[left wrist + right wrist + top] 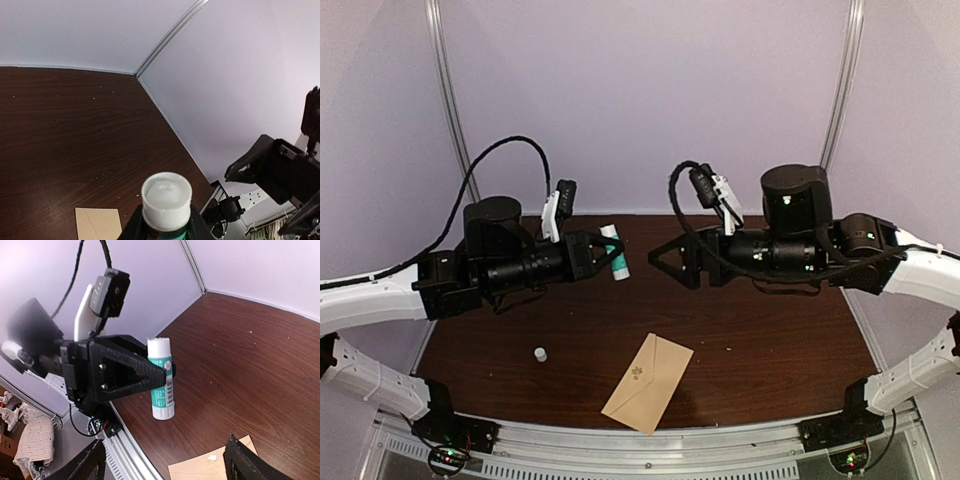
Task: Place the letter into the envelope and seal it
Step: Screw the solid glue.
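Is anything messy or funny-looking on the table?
A little. The white cap lies alone on the table, off the glue stick held in the left fingers. The envelope sits crooked near the front edge, with a small pale mark on it.

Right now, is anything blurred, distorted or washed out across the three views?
Top external: evenly lit, envelope sharp. Left wrist: glue stick tip close, soft and washed out; the wall corner bows from lens distortion. Right wrist: glue stick crisp, right end effector fingers dark at the bottom.

The glue stick (163, 399) carries a green label with a barcode, but its print is too small to read. No other lettering is legible.
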`<state>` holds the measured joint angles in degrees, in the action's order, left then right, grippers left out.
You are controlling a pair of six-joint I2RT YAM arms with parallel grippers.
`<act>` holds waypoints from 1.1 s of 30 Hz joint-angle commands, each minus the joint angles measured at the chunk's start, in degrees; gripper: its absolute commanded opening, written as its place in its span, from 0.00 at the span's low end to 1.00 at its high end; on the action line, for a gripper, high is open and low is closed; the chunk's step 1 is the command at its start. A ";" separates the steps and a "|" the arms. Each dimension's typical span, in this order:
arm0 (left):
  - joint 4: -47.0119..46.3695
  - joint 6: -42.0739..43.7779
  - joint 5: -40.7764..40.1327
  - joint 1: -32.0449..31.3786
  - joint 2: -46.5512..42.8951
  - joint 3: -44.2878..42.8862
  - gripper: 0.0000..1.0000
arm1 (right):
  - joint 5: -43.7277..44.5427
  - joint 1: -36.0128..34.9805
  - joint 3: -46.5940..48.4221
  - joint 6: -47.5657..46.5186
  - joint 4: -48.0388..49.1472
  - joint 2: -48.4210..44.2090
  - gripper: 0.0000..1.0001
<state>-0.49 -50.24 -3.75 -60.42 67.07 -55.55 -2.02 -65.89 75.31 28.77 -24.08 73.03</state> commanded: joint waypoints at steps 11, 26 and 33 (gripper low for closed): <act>-9.56 15.75 23.94 0.09 2.91 -0.51 0.04 | -12.55 4.86 3.79 1.16 10.11 3.33 0.69; -10.06 15.82 25.33 0.04 5.00 -0.78 0.04 | -17.37 4.80 4.53 2.24 9.77 7.64 0.39; -10.19 15.79 25.14 0.04 5.37 -0.90 0.04 | -17.37 4.85 4.84 2.21 8.52 8.62 0.30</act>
<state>-7.09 -35.42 20.67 -60.42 72.14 -55.55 -18.52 -61.28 78.35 30.57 -14.94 81.65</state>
